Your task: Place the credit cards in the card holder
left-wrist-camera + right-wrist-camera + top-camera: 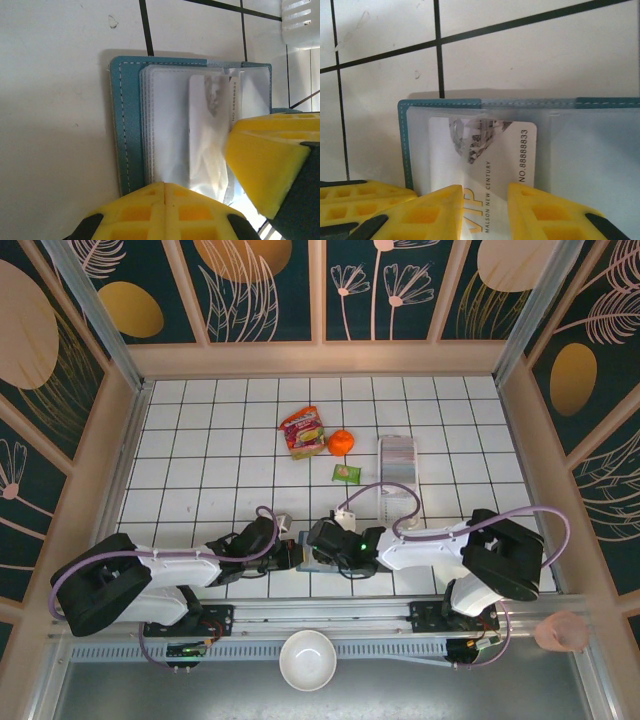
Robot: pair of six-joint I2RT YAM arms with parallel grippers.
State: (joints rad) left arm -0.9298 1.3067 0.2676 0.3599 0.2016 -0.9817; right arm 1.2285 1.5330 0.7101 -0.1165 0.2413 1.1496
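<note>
- Left gripper [165, 189] — fingers pressed together — sits at the open card holder's [123, 125] edge.
- Right gripper [485, 192] — fingers slightly apart — is over the white VIP card [512, 145] lying on the holder.

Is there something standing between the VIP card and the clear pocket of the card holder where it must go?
Nothing visible does. The VIP card already lies partly inside a clear pocket of the card holder, with the right end effector at its near end.

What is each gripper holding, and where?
No clear grip: right gripper stands parted over the near end of the white VIP card in the teal folding card holder; left gripper shut, empty.
</note>
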